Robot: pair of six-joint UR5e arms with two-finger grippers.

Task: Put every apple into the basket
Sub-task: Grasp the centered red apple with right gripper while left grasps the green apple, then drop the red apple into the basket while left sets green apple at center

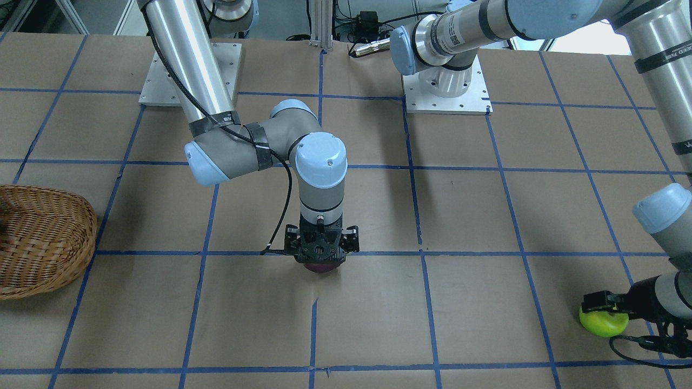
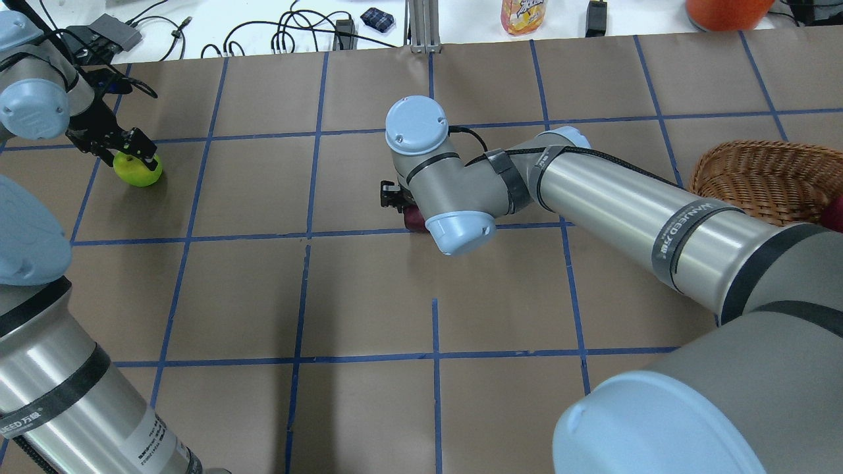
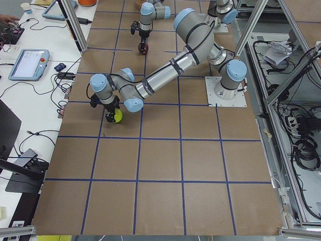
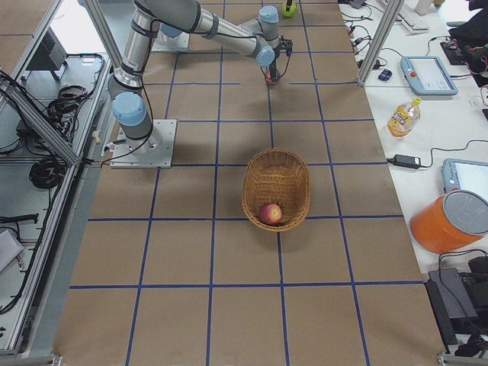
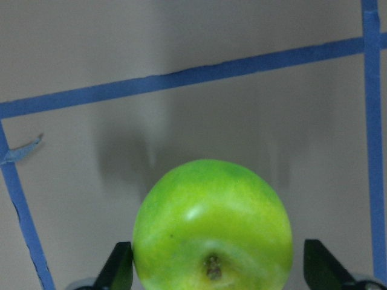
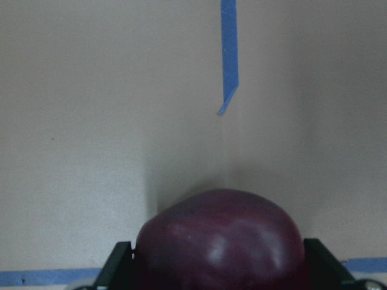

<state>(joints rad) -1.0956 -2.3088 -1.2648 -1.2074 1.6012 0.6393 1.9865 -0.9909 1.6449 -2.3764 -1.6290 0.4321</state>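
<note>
Apples sit in three places: the streaky red one already lies in the basket, the dark maroon one rests directly between the jaws of the right gripper, and the green one rests between the jaws of the left gripper. Both grippers stand wide and straddle their fruit. On the left gripper one finger touches the green skin while the other stands just clear. The maroon apple fills its gap almost pad to pad, with no squeeze evident.

The step in hand looks like the grasp. The left gripper should centre first so both pads meet the apple together. Each should close at the widest girth, since round, smooth fruit can roll or pop out of a high or lopsided pinch, then lift straight up before travelling.

The basket lies well off to the right gripper's side and far beyond it from the left gripper. For the green apple, the outstretched right arm stands between the left gripper and the basket. A curled end of blue tape lies just ahead of the right gripper
</note>
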